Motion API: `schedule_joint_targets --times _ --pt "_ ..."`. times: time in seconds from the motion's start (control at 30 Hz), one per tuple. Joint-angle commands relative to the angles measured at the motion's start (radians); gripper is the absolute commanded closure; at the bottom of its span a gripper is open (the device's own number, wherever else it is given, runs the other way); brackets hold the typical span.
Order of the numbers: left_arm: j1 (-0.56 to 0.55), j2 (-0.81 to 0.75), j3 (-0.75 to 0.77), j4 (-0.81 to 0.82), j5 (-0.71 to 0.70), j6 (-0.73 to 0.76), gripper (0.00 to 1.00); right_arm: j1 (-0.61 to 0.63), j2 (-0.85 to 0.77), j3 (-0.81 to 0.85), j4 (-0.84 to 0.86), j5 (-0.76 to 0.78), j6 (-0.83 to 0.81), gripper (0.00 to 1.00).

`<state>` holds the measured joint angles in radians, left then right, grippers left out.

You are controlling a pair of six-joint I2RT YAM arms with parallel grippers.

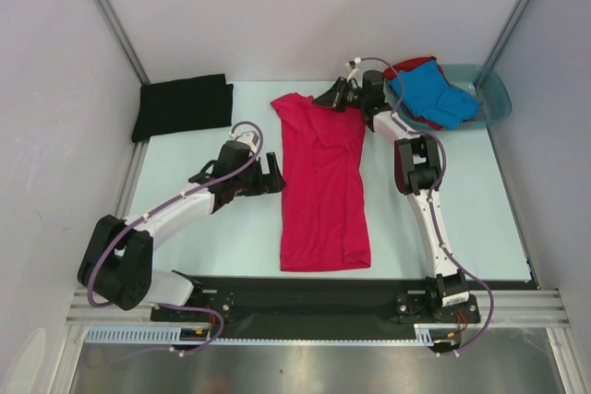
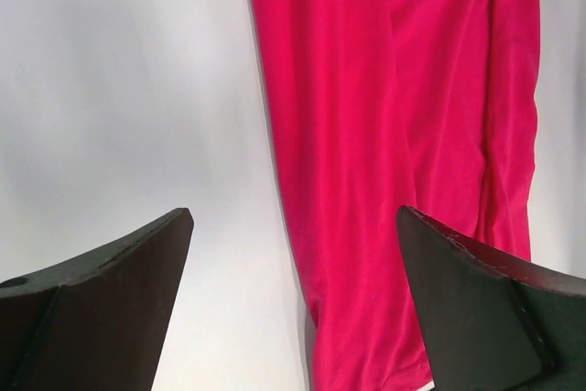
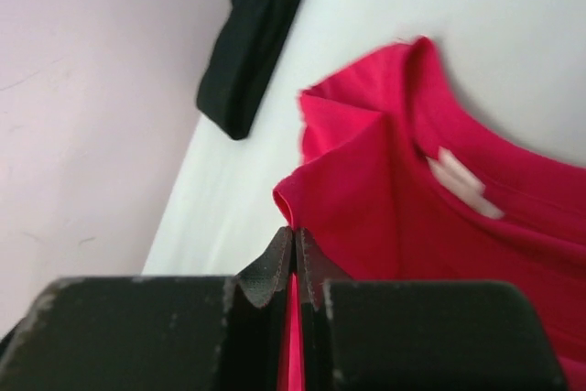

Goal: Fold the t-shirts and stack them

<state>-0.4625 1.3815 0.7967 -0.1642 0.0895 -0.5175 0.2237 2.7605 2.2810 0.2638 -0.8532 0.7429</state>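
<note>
The magenta-pink t-shirt (image 1: pixel 323 191) lies lengthwise down the middle of the table, folded into a narrow strip. My right gripper (image 1: pixel 325 99) is at its far end, shut on a fold of pink cloth beside the collar (image 3: pixel 295 231). The pinched edge rises a little off the table. My left gripper (image 1: pixel 277 174) hovers open at the shirt's left edge (image 2: pixel 293 212), with nothing between its fingers. The black t-shirt (image 1: pixel 182 106) lies folded at the back left. The blue t-shirt (image 1: pixel 439 94) sits crumpled on the red t-shirt (image 1: pixel 411 65) at the back right.
A translucent teal basin (image 1: pixel 494 99) at the back right corner holds the blue and red shirts. Grey walls and metal frame posts (image 1: pixel 111 16) close in the back and sides. A black rail (image 1: pixel 305 297) runs along the near edge.
</note>
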Motion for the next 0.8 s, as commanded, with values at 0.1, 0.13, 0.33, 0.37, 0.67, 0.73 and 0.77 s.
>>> schedule_joint_targets --times 0.1,0.13,0.33,0.37,0.67,0.73,0.77 --pt "0.001 -0.087 -0.036 0.0 -0.016 -0.018 0.0 0.017 -0.081 0.071 0.121 -0.079 0.082 0.96" --pt "0.001 -0.09 -0.04 -0.001 -0.017 -0.016 0.0 0.016 -0.082 0.069 0.149 -0.083 0.107 0.96" --pt "0.001 -0.105 -0.057 -0.003 -0.023 -0.021 0.0 0.012 -0.111 0.034 0.225 -0.093 0.156 0.96" --pt "0.001 -0.108 -0.059 -0.001 -0.025 -0.021 0.0 0.012 -0.116 0.026 0.227 -0.092 0.161 0.96" --pt "0.001 -0.111 -0.074 0.003 -0.022 -0.026 0.0 0.025 -0.128 0.078 0.238 -0.089 0.21 0.96" --pt "0.002 -0.116 -0.079 -0.003 -0.023 -0.026 0.0 0.034 -0.137 0.071 0.227 -0.08 0.202 0.96" --pt "0.002 -0.119 -0.08 -0.003 -0.023 -0.026 0.0 0.037 -0.147 0.066 0.224 -0.075 0.199 0.96"
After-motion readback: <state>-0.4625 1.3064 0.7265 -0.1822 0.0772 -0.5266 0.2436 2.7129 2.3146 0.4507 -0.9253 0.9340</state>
